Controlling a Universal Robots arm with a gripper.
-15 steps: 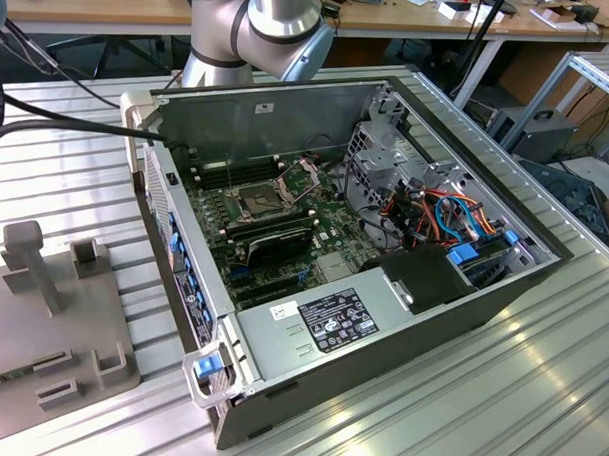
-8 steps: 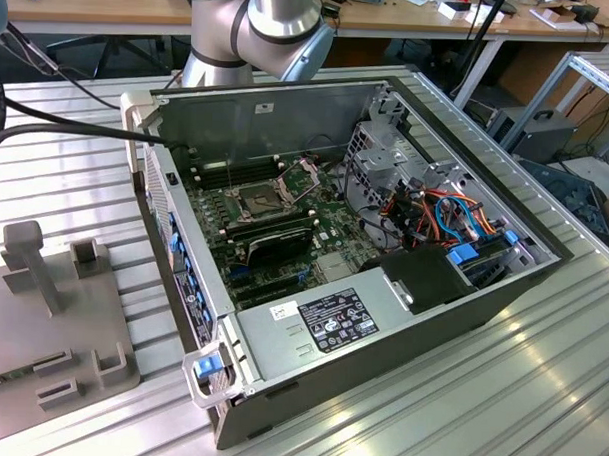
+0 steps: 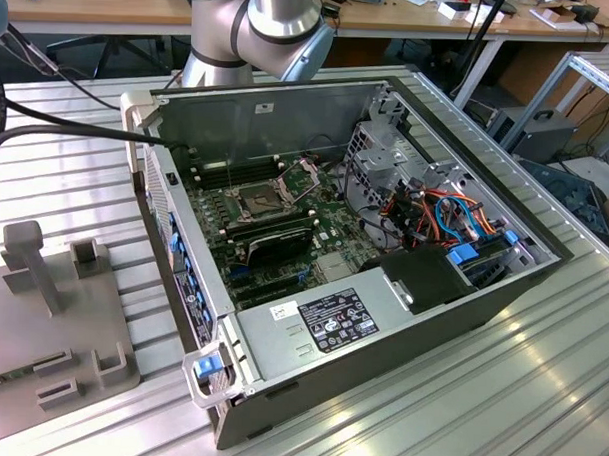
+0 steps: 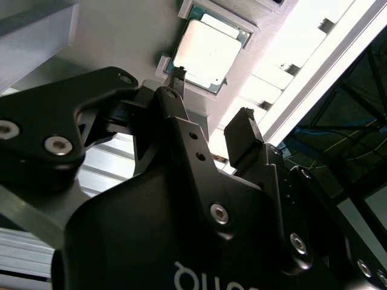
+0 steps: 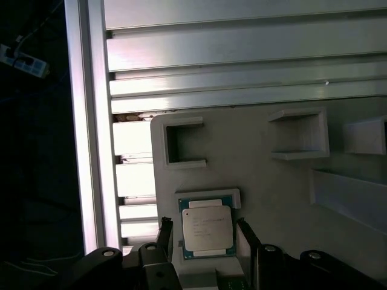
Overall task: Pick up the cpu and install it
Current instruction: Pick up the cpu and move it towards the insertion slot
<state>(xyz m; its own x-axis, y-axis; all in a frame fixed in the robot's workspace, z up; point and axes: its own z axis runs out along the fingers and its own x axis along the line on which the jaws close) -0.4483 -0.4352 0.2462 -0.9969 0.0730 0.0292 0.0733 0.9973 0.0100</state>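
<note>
The cpu is a small square chip with a pale silvery face. It lies flat in a shallow recess of the grey fixture plate, and in the second wrist view the cpu sits just beyond the fingertips. My gripper is open, with one black finger on either side of the chip and a gap between finger and chip on both sides. In the second wrist view my gripper holds nothing. In the exterior view the dark socket sits on the green motherboard inside the open computer case, its metal frame swung up.
The fixture plate lies at the exterior view's left on the slatted aluminium table, carrying raised grey holders. Inside the case are a power supply, a long black card, coloured cables and a drive cage. The arm's base stands behind the case.
</note>
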